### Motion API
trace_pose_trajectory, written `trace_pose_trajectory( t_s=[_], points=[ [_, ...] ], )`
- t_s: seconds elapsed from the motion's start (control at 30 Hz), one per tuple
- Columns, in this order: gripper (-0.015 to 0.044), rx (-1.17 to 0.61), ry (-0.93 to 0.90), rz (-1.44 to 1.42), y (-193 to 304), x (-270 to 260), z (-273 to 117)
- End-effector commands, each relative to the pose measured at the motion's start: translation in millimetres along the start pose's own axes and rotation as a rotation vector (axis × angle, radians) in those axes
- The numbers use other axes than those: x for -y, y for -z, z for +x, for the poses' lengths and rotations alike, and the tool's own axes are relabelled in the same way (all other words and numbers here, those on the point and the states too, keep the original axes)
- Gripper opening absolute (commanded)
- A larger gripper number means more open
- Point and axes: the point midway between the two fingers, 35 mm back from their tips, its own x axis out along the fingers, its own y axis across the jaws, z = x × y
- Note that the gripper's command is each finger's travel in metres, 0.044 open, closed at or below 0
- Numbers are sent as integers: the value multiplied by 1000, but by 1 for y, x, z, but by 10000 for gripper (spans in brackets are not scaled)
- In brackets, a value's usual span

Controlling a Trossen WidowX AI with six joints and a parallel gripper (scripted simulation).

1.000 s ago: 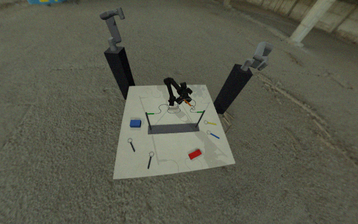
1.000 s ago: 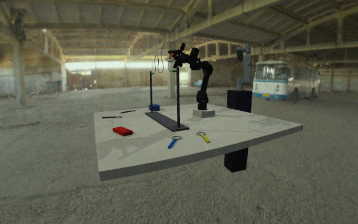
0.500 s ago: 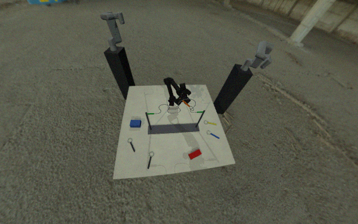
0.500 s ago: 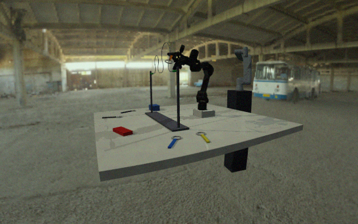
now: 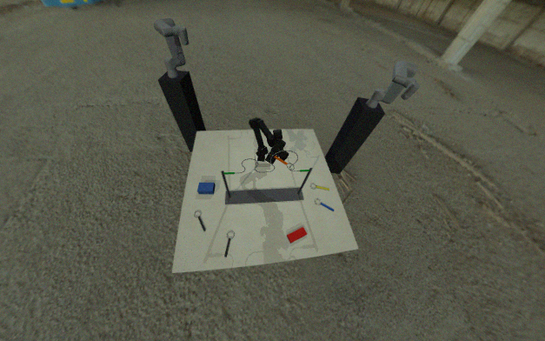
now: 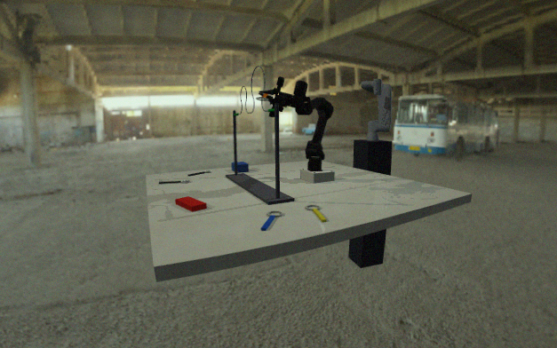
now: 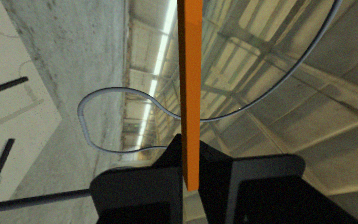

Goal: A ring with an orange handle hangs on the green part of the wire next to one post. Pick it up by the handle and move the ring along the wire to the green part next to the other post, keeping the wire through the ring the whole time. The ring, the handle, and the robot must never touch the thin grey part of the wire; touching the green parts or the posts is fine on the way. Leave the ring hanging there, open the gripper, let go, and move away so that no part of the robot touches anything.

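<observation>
My gripper (image 5: 275, 157) (image 7: 182, 137) is shut on the orange handle (image 5: 282, 161) (image 7: 190, 90) (image 6: 266, 95), high above the table. The handle's ring (image 5: 290, 166) is at the right-hand large loop of the thin grey wire (image 7: 120, 89) (image 6: 258, 67), a little up and left of the right green part (image 5: 304, 170) (image 6: 271, 110). The wire seems to pass through the ring, but it is too small to be sure; the ring is outside the wrist view. The left green part (image 5: 229, 173) (image 6: 236, 114) is at the left post (image 5: 226, 186) (image 6: 235, 146). The right post (image 5: 305, 181) (image 6: 277, 155) is at the right green part.
The posts stand on a dark base (image 5: 265, 196) (image 6: 253, 188). A blue block (image 5: 206, 188), a red block (image 5: 296, 235), a yellow-handled ring (image 5: 322, 188), a blue-handled ring (image 5: 326, 205) and two black-handled rings (image 5: 202, 223) (image 5: 228, 247) lie on the table.
</observation>
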Motion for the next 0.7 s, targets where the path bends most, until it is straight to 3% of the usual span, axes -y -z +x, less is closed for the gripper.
trace_pose_trajectory(
  t_s=[0.0,0.67],
  points=[
    [-150,-13,-40,66,1,-14,-2],
    [-150,-69,-276,481,-19,-80,-22]
  ],
)
